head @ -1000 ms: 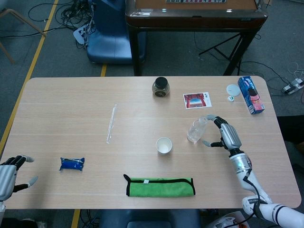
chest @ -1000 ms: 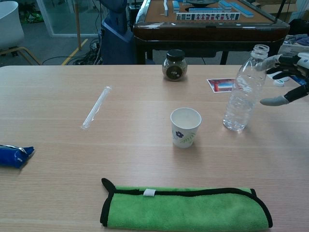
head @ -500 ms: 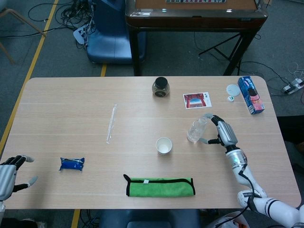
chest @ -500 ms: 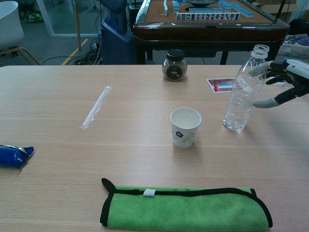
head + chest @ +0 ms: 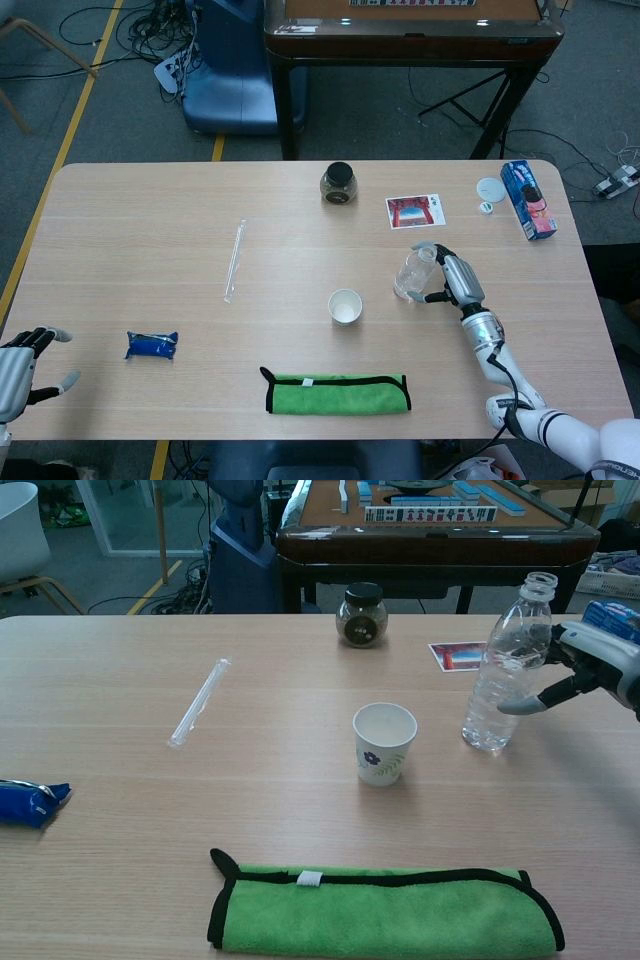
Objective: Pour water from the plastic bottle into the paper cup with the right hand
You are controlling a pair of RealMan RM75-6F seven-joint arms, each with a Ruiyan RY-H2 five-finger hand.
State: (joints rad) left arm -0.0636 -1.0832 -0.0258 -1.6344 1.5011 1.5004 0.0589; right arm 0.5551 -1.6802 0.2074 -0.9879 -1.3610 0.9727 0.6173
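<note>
The clear plastic bottle (image 5: 412, 274) (image 5: 505, 670) stands upright and uncapped, right of the white paper cup (image 5: 345, 305) (image 5: 384, 742). My right hand (image 5: 455, 280) (image 5: 590, 665) is right against the bottle's right side. Its thumb reaches across the near side of the bottle and its fingers curve behind the far side. The fingers are still spread and I see no firm grip; the bottle stands on the table. At the table's near left corner my left hand (image 5: 18, 370) hovers with fingers apart, holding nothing.
A folded green cloth (image 5: 338, 392) (image 5: 385, 910) lies along the near edge. A dark-lidded jar (image 5: 339, 183), a postcard (image 5: 414, 211), a blue box (image 5: 527, 199) and a white lid (image 5: 489, 188) sit at the back. A wrapped straw (image 5: 234, 260) and a blue packet (image 5: 152, 345) lie to the left.
My right hand has moved left, from beside the bottle to around its right side, thumb in front and fingers behind. The bottle, the cup and the left hand have stayed put.
</note>
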